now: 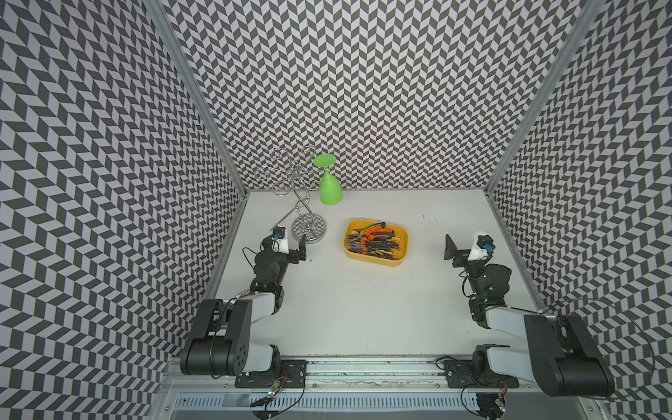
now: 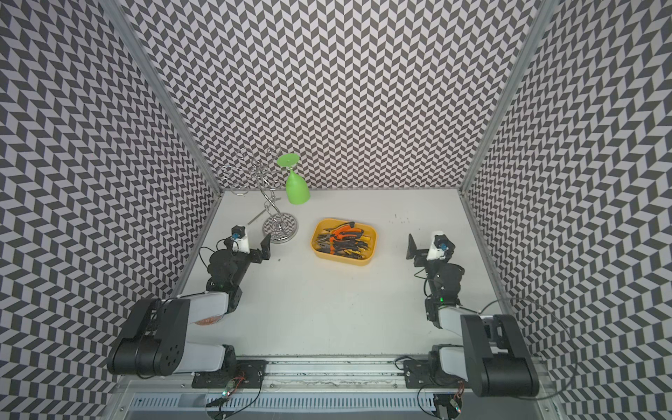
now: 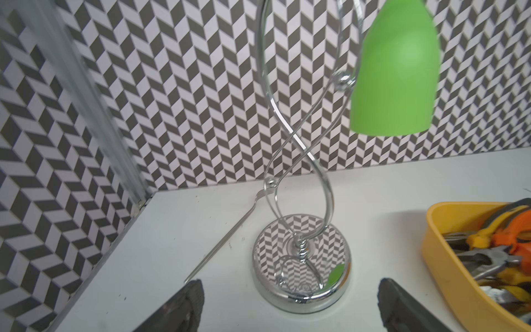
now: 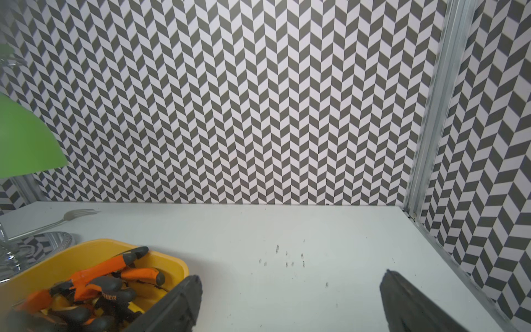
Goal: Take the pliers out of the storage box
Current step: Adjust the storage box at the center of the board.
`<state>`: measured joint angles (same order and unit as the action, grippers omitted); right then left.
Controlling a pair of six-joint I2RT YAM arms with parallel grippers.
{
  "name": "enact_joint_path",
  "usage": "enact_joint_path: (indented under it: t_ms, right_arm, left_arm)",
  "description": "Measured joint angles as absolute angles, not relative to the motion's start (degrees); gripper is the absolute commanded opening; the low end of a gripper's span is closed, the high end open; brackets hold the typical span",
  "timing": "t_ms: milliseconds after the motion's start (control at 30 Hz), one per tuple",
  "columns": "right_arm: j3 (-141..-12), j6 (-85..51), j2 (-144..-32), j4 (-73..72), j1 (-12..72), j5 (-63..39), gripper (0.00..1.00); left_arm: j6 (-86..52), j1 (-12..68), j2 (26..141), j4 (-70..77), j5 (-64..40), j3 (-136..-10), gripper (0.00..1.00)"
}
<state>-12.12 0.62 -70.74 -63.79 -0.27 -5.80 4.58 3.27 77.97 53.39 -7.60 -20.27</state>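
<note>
1. While both arms hang low over the tabletop [image 1: 363,309], the left fingers [image 1: 302,243] stand spread wide, with nothing gripped between them.
2. Across the way, the right fingers [image 1: 450,247] are just as wide apart and just as empty, with only bare tabletop showing between them in the right wrist view.
3. Between the two pairs of fingers sits the storage box [image 1: 376,262], a shallow yellow tub lying flat on the tabletop. It is clear of the left fingers, clear of the right fingers, and touched by neither.
4. Inside it the pliers [image 1: 372,238] lie in a tangled pile, orange-and-black handles on top and yellow-and-black ones lower down. Every pair in sight is inside the box.
5. Metal noses point toward the left fingers' side, handles toward the right fingers' side. The left wrist view catches grey jaws against the yellow wall.
6. Just ahead of the left fingers stands the chrome stand [image 1: 309,229], its mirrored round base on the tabletop.
7. Up on that stand a green glass [image 1: 330,189] hangs upside down, above and beyond the left fingers.
8. A fork [image 1: 287,218] lies flat beside the base, on the side away from the box.
9. In the right wrist view, the box corner sits close beside one right finger, on the side toward the left arm.
</note>
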Motion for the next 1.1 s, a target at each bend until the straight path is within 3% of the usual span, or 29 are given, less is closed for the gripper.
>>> enact_joint_path:
  t_ms: [333,667,900,1100]
  right_arm:
    - [-31.5,-11.2,-65.7,-35.9,-0.1,-18.9,0.99]
    - [-48.8,-5.6,-80.2,-14.5,6.9,-24.7,1.0]
    - [-63.0,6.2,-96.9,-3.7,11.3,-25.9,0.81]
    - [-75.0,16.4,-108.7,5.6,11.5,-27.2,0.6]
  left_arm:
    - [5.5,13.9,69.4,38.1,-15.2,-25.7,0.98]
    - [4.3,22.1,65.6,36.3,-22.2,-24.9,0.98]
    - [12.0,24.1,65.6,32.4,-29.7,-25.0,0.98]
    - [15.0,26.1,66.1,31.6,-31.6,-25.0,0.98]
